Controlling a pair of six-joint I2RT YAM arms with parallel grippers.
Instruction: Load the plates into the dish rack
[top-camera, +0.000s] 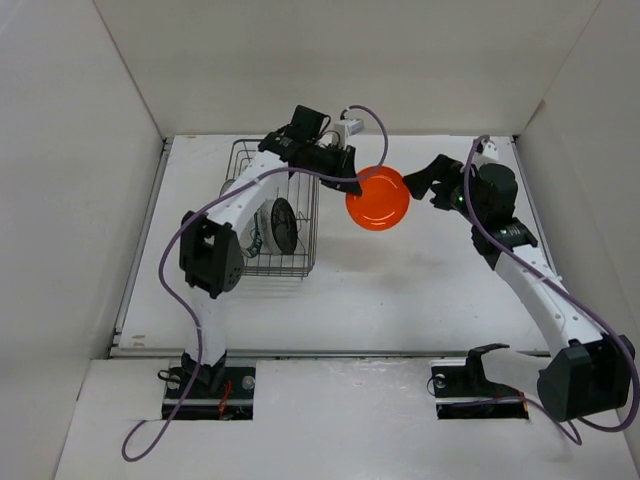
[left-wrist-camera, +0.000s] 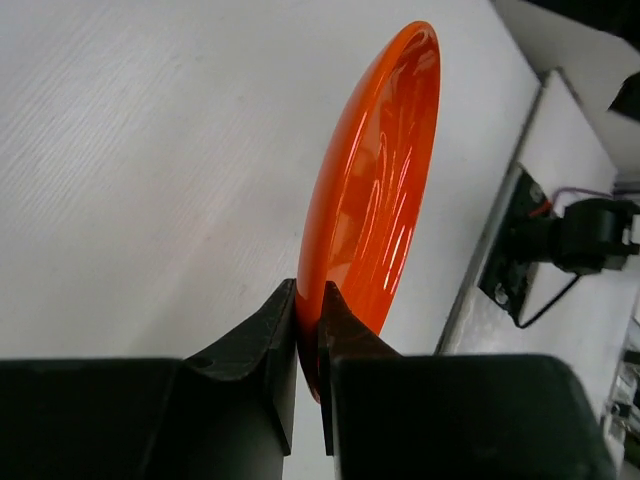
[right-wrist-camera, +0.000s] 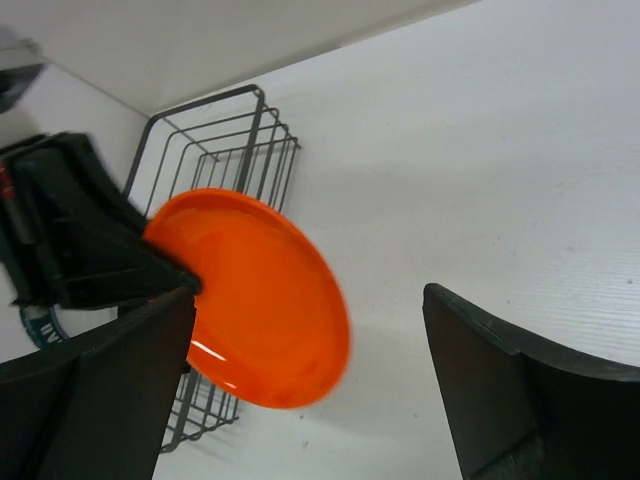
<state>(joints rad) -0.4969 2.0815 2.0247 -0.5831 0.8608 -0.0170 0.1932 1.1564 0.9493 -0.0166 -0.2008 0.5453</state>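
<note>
White walls enclose a white table with a faintly ribbed surface.

Top view. I see the orange plate held off the table near the centre, just right of the dish rack. My left gripper meets the plate's left rim. My right gripper stands spread apart just beside the plate's right rim. The rack is a rectangular basket of thin dark wire at far left. A glossy black plate stands on edge inside it. A pale plate stands beside that one, partly hidden by my left arm.

Left wrist view. Two black fingers are pinched tight on the orange plate's near rim. The plate rises away from them edge-on. It is round, shallow and glossy, with bright streaks on its concave face, and the table lies beneath it.

Right wrist view. My right fingers are wide apart and hold nothing. The orange plate appears beyond them, nearer the finger at picture left, and I cannot tell whether that finger touches it. The left gripper clamps the plate's far rim, with the wire rack behind.
</note>
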